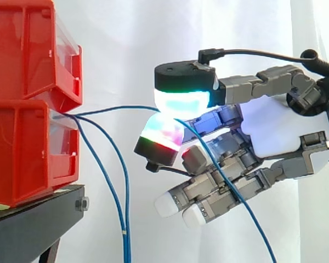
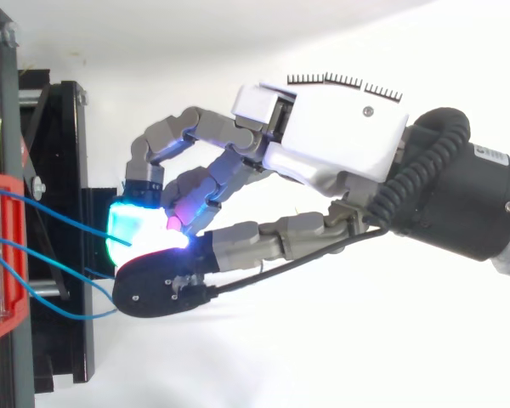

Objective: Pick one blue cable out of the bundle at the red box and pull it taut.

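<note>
1 blue cable (image 1: 118,108) is pinched between 2 glowing pads (image 1: 181,102) of the hand (image 1: 274,129), near the red box (image 1: 22,153). The rest of the bundle (image 1: 122,192) hangs loose. Grasp looks complete. I judge the span slightly bowed, so my next move is to draw away from the box.

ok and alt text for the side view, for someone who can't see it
A robot hand pinches one thin blue cable between two glowing pads, beside stacked red plastic bins on a black stand. Two more blue cables droop from the lower bin.
</note>
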You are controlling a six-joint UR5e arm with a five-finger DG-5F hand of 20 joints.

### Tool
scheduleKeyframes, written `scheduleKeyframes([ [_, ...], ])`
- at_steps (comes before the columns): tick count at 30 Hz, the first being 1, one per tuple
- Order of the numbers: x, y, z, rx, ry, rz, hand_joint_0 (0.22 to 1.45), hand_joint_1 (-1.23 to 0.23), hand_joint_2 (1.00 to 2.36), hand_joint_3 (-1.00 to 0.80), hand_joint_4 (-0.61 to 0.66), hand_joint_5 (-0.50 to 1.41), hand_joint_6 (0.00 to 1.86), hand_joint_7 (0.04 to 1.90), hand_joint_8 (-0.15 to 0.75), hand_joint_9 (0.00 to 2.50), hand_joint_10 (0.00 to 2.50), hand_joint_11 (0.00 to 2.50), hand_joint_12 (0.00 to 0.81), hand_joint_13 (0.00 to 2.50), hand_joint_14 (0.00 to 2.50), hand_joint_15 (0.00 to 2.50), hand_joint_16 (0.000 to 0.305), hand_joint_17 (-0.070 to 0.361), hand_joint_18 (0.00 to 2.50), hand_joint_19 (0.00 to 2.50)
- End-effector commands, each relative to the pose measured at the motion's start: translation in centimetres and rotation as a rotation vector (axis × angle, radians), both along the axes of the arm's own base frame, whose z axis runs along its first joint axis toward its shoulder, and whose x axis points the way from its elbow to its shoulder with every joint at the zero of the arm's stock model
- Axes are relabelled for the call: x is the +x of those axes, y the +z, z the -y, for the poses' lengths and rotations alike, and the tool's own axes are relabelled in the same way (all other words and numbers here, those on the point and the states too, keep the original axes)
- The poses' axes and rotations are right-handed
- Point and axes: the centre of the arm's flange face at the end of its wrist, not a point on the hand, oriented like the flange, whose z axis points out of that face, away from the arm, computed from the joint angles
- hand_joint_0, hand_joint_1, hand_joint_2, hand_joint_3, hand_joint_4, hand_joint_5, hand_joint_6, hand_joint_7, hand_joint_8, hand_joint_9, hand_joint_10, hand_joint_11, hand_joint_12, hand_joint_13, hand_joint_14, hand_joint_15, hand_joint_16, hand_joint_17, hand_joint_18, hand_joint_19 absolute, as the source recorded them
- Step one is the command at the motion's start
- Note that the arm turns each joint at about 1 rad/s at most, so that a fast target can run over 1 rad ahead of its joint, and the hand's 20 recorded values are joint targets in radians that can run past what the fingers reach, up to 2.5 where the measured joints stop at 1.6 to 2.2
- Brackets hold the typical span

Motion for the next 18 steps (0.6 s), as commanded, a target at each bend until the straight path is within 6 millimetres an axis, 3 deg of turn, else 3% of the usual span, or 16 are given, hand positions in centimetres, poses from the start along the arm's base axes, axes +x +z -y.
scheduleKeyframes([
  [1, 0.0, 0.1, -0.1, 0.010, -0.001, 0.005, 0.61, -0.78, 1.01, 0.07, -0.07, -0.12, 0.94, 1.15, 0.363, 1.11, 0.01, 1.08, 0.438, 0.68, 0.01, 0.30, 0.060, 0.135, 0.70, 0.15],
  [5, 0.0, -0.1, -0.2, 0.027, -0.004, 0.007, 0.63, -0.79, 1.01, 0.09, -0.12, -0.13, 0.94, 1.21, 0.351, 1.10, 0.01, 1.09, 0.429, 0.67, 0.01, 0.30, 0.058, 0.131, 0.69, 0.15],
  [7, 0.0, -0.1, -0.1, 0.039, -0.008, 0.012, 0.63, -0.78, 1.01, 0.08, -0.12, -0.13, 0.95, 1.15, 0.352, 1.09, 0.01, 1.08, 0.427, 0.66, 0.01, 0.30, 0.058, 0.131, 0.68, 0.16],
  [11, -0.1, -0.3, -0.2, 0.065, -0.012, 0.017, 0.60, -0.74, 1.01, -0.06, 0.02, -0.13, 0.94, 1.06, 0.354, 1.07, 0.01, 1.07, 0.432, 0.63, 0.01, 0.32, 0.059, 0.132, 0.64, 0.19],
  [18, -0.4, -1.3, -0.2, 0.066, -0.007, -0.002, 0.57, -0.68, 1.02, -0.21, 0.06, -0.14, 0.94, 1.08, 0.328, 1.02, 0.01, 1.06, 0.397, 0.60, 0.01, 0.32, 0.052, 0.116, 0.57, 0.24],
])
